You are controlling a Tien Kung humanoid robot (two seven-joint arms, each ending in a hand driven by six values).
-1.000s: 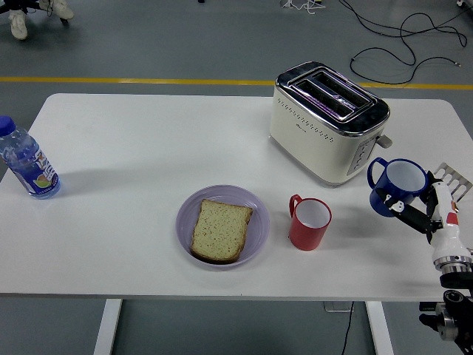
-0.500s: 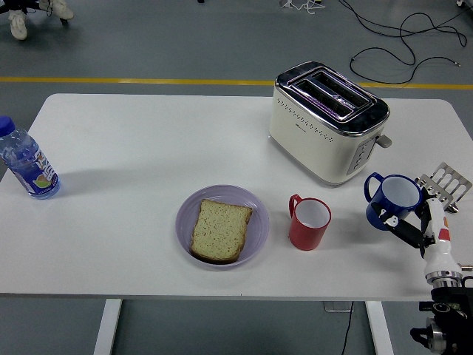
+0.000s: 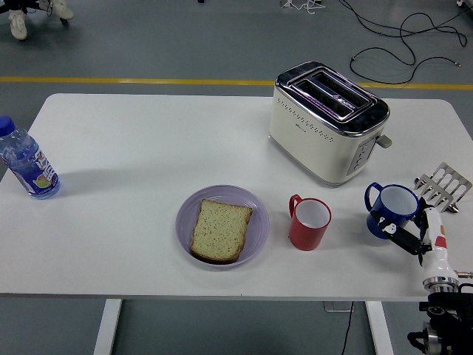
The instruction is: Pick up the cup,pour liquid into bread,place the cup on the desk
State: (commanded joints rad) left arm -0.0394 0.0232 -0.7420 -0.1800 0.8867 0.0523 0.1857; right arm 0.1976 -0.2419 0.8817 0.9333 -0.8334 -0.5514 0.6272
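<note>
1. Right hand [image 3: 414, 235]: enters from the lower right corner, its dark fingers clasping the blue cup [image 3: 393, 209]. Only one robot hand is in view.
2. Cups, two: the blue cup, white inside with its handle pointing left, is held upright just above the table near its right edge; a red cup [image 3: 309, 222], also white inside with a left-pointing handle, stands upright to its left, well apart from it.
3. Bread, one slice [image 3: 220, 230]: square, porous, brown-crusted, lying flat on a round lilac plate [image 3: 257, 216], just left of the red cup.
4. Toaster, one [image 3: 327, 123]: cream body, glossy chrome top with two slots, set behind the cups.
5. Bottle, one [image 3: 26, 161]: clear plastic, blue cap, at the left edge.
6. Rack, one [image 3: 443, 186]: slatted metal, at the right edge behind the blue cup.
7. Table [image 3: 133, 148]: white, smooth; its left and middle areas are wide and open.
</note>
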